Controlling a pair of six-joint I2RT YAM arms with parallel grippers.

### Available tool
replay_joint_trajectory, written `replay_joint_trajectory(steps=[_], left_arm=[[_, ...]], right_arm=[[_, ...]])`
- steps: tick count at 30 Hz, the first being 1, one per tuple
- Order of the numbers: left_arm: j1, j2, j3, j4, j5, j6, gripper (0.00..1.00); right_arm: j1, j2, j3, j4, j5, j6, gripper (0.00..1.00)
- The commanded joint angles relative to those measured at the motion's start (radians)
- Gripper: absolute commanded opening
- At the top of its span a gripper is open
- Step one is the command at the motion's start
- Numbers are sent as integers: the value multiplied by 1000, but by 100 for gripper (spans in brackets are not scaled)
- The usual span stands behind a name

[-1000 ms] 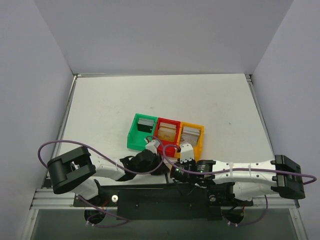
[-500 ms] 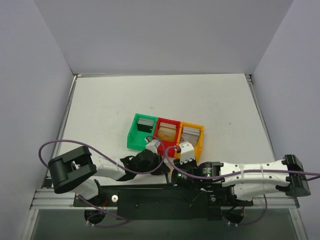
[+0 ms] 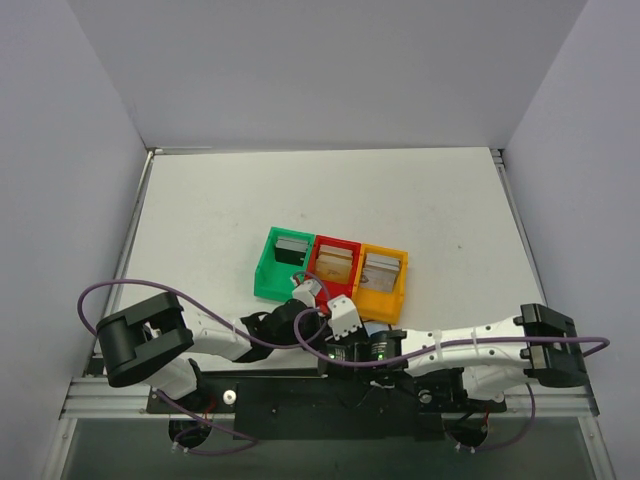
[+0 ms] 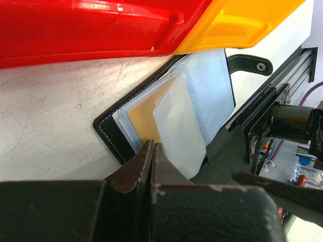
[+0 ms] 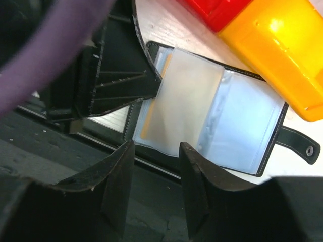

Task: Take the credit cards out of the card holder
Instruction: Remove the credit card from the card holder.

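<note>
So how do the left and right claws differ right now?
The left claw is shut, fingers pressed together; the right claw stands open with nothing between its fingers. The left claw's tips sit at the edge of the clear sleeves; the right claw hangs over them, seemingly not touching. Both are at the open black card holder beside the orange box.

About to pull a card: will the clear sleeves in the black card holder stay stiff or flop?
Likely floppy: the clear sleeves fan out unevenly. The open black card holder looks thin and light, so it may slide unless the left gripper pins it.
</note>
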Motion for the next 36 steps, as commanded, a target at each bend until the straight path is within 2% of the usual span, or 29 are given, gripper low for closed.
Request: replay_joint_trajectory(steps=[1,8,13,20,24,36], left_arm=[[-5,7,29,15,-3,21,0],[-5,4,18,43,6,20,0],[-5,-1,11,52,6,16,0],[-5,-1,3,61,6,13,0],[-5,-1,0,60,6,13,0],[-5,-42,-20,0,-16,12,0]], right_arm=[[-13,8,-53,46,-13,4,39],[-28,93,-65,59,-3,21,47],[-62,143,-67,34,-9,34,47],[-95,99,-110,-39,11,88,45],[-105,47,-142,-88,27,142,43],[-166,-257,-231,-242,48,317,42]])
